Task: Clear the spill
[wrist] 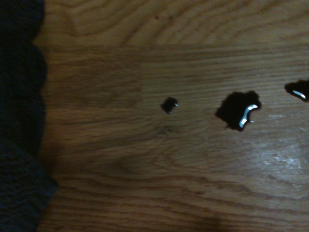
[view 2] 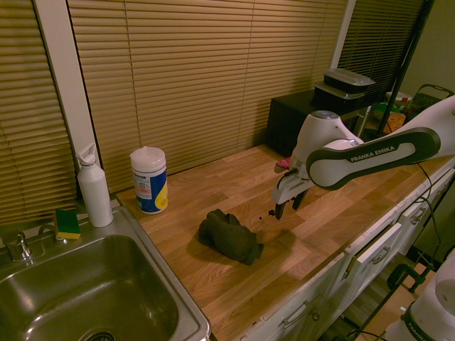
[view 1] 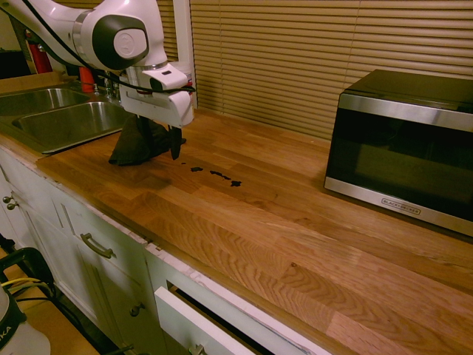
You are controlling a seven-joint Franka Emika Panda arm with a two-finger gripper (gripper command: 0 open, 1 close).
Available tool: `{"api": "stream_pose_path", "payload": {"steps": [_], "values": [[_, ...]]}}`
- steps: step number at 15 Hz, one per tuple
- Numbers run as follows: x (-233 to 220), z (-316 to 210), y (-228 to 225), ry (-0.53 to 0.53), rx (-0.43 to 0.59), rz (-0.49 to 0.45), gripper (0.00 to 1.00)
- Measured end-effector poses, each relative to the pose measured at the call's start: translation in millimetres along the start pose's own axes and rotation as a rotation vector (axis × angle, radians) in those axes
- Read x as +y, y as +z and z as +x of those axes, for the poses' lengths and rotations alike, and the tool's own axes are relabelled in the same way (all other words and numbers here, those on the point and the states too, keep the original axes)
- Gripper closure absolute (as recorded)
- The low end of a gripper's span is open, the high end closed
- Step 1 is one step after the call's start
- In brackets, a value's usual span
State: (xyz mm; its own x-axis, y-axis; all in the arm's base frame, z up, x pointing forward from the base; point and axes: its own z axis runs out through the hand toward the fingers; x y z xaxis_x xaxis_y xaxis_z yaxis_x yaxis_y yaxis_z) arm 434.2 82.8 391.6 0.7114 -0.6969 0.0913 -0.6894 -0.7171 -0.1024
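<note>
cloth [view 1: 137, 144] partly behind claw [view 1: 168, 142]

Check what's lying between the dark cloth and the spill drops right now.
Only bare wood. The wrist view shows the cloth, then clear countertop up to the first drop of the spill.
</note>
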Motion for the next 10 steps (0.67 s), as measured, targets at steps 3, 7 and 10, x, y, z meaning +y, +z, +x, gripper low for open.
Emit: {"api": "stream_pose_path", "payload": {"steps": [3, 7, 10], "values": [[-29, -24, -14, -0.040, 0.023, 0.025, 0.00], [-68, -53, -23, -0.102, 0.034, 0.047, 0.00], [-93, -72, -20, -0.150, 0.041, 0.049, 0.00]]}}
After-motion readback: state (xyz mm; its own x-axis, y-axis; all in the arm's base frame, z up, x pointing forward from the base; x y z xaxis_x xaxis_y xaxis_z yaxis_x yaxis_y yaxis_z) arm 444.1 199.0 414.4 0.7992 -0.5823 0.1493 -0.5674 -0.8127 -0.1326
